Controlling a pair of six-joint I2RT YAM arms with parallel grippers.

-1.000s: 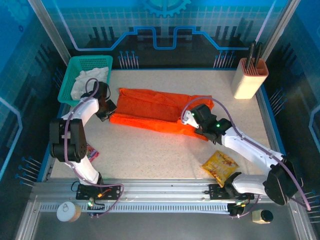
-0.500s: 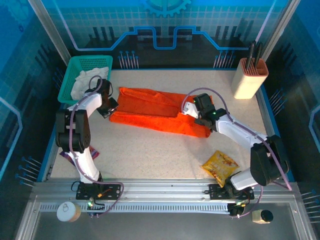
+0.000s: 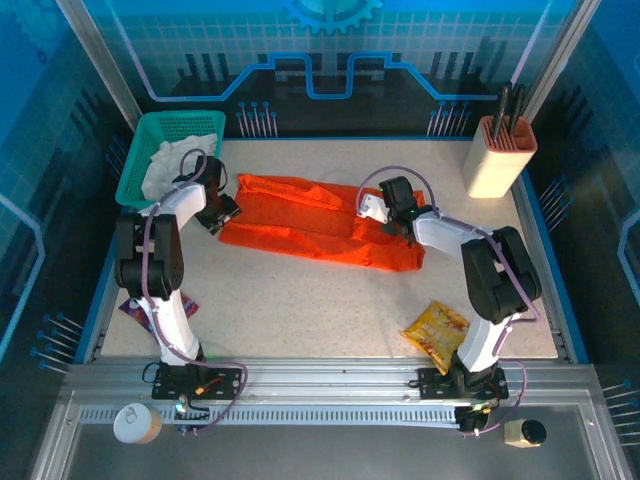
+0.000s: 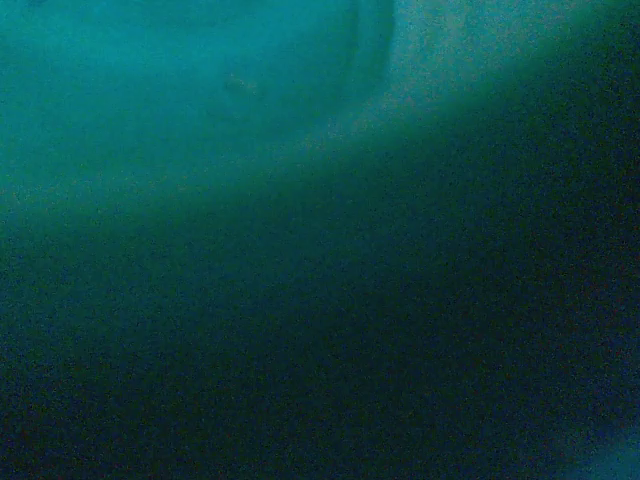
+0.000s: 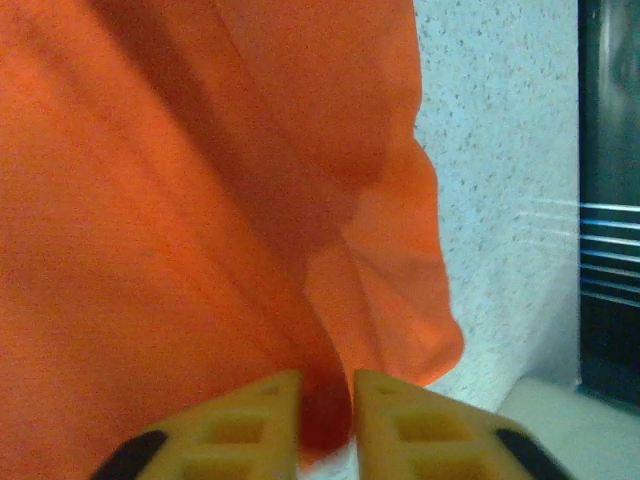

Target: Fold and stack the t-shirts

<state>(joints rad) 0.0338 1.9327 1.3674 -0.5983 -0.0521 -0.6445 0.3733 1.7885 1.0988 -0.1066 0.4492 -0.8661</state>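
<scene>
- The orange t-shirt [image 3: 310, 222] lies folded in a long band across the middle of the tabletop [image 3: 300, 300].
- The white t-shirt [image 3: 165, 165] sits crumpled in the green basket [image 3: 185, 118], far left.
- The left gripper [image 3: 226, 214] is at the band's left end; open or closed, can't tell.
- On the right gripper [image 5: 327, 390], the fingers are slightly apart with an orange fold in the gap.

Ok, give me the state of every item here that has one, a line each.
orange t-shirt, folded into a long strip, lying flat
green basket, upright
white t-shirt, crumpled inside the green basket
snack packet, lying flat
utensil holder, upright, dark utensils inside
right gripper, fingers slightly apart, orange fabric between them, grip unclear
left gripper, at the orange t-shirt's left end, open or shut unclear
</scene>
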